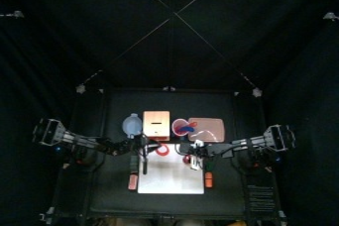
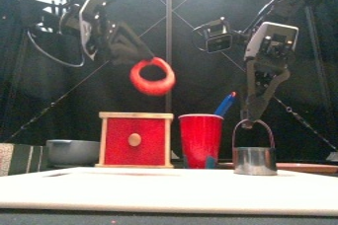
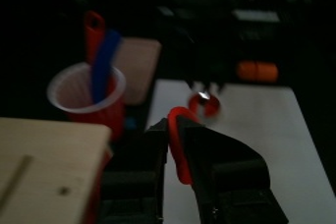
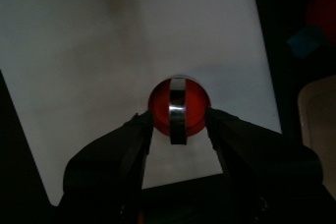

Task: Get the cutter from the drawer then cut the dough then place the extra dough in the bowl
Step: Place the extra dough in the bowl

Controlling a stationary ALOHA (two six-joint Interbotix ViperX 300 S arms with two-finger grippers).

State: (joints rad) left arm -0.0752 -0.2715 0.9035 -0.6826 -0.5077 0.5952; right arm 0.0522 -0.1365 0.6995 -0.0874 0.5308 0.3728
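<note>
My left gripper is shut on a red dough ring and holds it in the air in front of the wooden box; the left wrist view shows the dough ring pinched between the jaws. My right gripper is open around the wire handle of the round metal cutter, which stands on the white cutting board. In the right wrist view a red dough disc lies inside the cutter under the right gripper. The blue-grey bowl stands left of the box.
The box's red drawer front faces forward. A red cup holding a blue knife stands between the box and the cutter, beside the pink tray. The bowl sits behind the board's left side.
</note>
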